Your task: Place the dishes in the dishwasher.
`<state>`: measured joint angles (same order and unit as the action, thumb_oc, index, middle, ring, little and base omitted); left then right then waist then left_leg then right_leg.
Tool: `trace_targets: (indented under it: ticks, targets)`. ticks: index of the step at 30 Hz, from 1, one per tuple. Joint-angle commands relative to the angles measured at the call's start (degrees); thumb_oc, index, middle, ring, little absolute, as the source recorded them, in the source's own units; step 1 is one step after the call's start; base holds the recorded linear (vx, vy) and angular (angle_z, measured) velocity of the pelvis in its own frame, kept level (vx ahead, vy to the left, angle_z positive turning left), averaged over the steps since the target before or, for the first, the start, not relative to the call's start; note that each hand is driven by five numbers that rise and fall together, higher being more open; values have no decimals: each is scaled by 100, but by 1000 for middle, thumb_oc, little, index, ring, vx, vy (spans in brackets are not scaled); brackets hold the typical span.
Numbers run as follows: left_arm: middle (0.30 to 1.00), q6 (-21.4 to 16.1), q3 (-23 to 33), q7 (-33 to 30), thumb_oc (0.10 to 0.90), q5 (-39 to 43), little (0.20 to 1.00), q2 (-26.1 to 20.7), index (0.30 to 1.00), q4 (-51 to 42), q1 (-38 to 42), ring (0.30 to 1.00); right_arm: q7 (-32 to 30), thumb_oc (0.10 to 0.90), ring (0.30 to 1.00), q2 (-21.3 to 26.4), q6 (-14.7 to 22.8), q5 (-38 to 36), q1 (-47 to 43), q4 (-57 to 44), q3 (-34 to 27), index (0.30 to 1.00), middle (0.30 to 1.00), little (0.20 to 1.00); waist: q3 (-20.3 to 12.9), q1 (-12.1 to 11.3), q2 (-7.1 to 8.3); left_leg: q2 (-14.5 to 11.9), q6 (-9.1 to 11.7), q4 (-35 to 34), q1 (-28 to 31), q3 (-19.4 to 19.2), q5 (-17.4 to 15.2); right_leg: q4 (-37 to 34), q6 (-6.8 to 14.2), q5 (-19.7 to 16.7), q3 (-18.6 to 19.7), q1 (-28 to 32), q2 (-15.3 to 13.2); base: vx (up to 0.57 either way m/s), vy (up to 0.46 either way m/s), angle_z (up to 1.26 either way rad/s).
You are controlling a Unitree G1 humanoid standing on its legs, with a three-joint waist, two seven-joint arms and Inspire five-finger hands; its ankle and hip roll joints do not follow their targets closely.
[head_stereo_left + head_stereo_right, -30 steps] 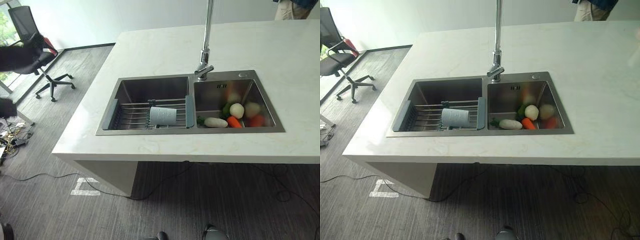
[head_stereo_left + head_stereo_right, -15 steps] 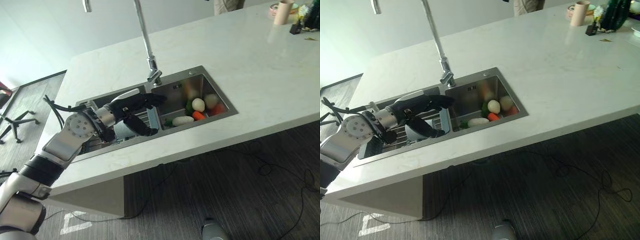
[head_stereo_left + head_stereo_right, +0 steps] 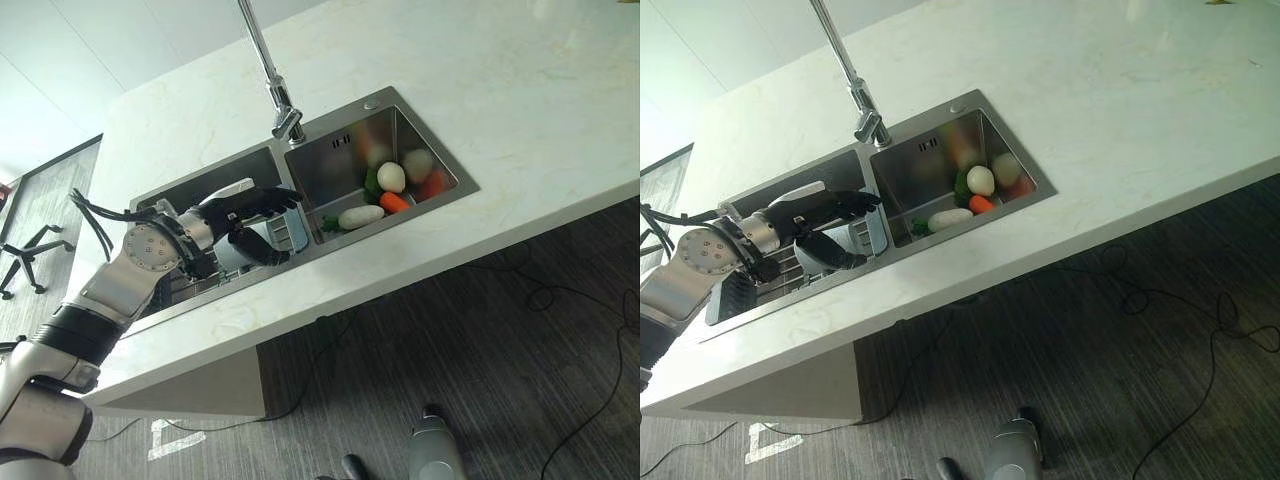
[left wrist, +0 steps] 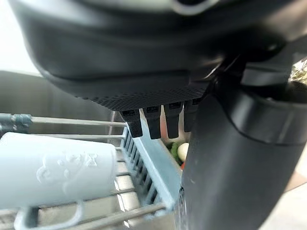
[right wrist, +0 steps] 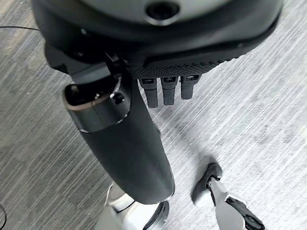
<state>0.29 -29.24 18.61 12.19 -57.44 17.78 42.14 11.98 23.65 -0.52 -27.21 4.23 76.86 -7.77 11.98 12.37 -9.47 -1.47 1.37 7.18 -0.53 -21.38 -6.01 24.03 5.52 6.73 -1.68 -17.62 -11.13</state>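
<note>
A pale blue cup [image 4: 53,167] lies on its side on a wire rack [image 4: 139,163] in the left bowl of the sink [image 3: 420,135]. The left hand [image 3: 250,205] is over the rack, just above the cup. Its fingers [image 3: 275,196] are straight and spread, and its thumb [image 3: 255,248] reaches down on the near side of the cup. It is not holding the cup. The right bowl holds vegetables [image 3: 385,195]: white ones, a green one and an orange carrot. A tall tap [image 3: 275,85] stands behind the sink on the white bench [image 3: 500,90]. The right hand [image 5: 124,139] hangs over the grey floor [image 5: 259,124] with its fingers straight.
</note>
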Motion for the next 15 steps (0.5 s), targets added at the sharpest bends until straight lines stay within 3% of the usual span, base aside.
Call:
trace_targets:
  ticks: [1,4,5,8,15]
  targets:
    - [900,-343,883,-657,800,-521,900,-399,900,214,789,900,5,800,900,179,35,57,256,184,-129,900,900,900,-320,-10,152,45,-147,1001,-280,249,-1255,-684,861,82,151,464,-301,25,6,-6]
    - [900,-355,911,-1084,800,-1347,900,-517,900,347,780,900,31,800,900,187,62,99,289,183,-143,900,900,900,-323,-29,148,49,-137,1001,-302,282,-1244,-684,858,94,148,466,-307,17,1,-4]
    - [900,-482,919,-1567,800,-2094,900,-589,900,401,773,900,47,800,900,191,94,112,301,173,-138,900,900,900,-318,-36,151,41,-128,1001,-320,299,-1238,-684,858,106,150,467,-305,0,0,0]
    - [900,-464,940,-2024,800,-2159,900,-786,900,580,811,900,76,800,900,205,123,68,304,126,-84,900,900,900,-312,-48,141,23,-112,1001,-359,302,-1209,-684,838,140,141,478,-294,-27,14,1]
    - [900,-491,1143,-1895,800,-2239,900,-754,900,727,487,900,-31,800,900,140,51,70,321,-5,-68,900,900,900,-345,-86,170,7,-101,1001,-335,354,-1200,-684,824,181,113,547,-289,4,11,0]
